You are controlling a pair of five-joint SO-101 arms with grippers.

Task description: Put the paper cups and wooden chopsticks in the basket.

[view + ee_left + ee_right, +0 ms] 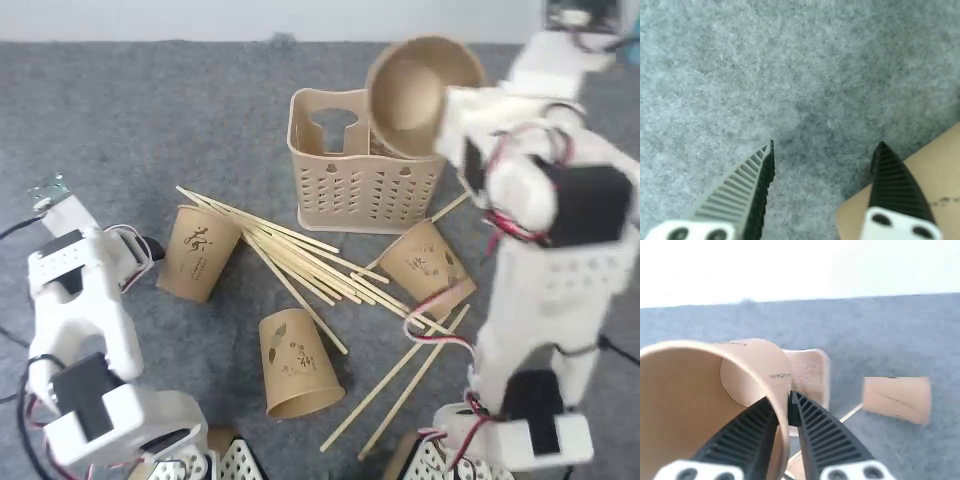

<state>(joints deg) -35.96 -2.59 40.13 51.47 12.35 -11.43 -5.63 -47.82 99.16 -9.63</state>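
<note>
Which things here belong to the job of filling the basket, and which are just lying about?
Belong to the job:
basket
paper cup gripped by the right hand
four cups on the mat
wooden chopsticks
open left hand

Just there:
grey mat
pale wall

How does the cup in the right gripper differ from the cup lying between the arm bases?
The held cup is pinched at its rim by the right gripper, raised by the basket; the front cup lies free on the grey mat.
The held cup shows its open mouth to the high view; the front cup shows its printed side.
Both are tan paper cups.
</note>
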